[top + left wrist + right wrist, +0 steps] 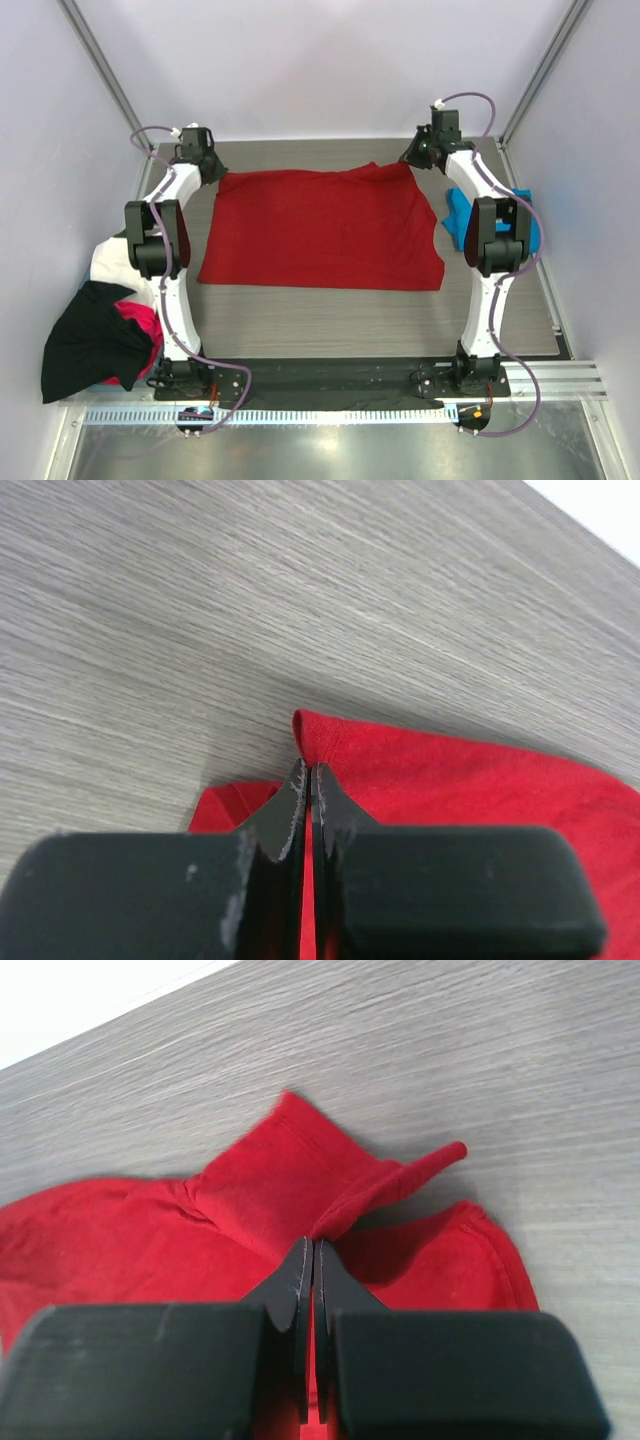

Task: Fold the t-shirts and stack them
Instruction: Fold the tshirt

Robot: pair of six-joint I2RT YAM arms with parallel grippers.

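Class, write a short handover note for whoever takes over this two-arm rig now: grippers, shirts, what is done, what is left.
Left gripper: shut on the red t-shirt's far left corner.
Right gripper: shut on its far right corner.
Red t-shirt is spread mid-table, its far edge held up; blue t-shirt bunched at the right; black shirt, white shirt and magenta shirt heaped near left.
Done: red one laid out. Left: fold it, fold the rest, stack all.

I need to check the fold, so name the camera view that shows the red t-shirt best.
The top external view: the whole red t-shirt is spread out, its far edge held up off the table. Each wrist view shows only a far corner, pinched in the left pincer or right pincer.
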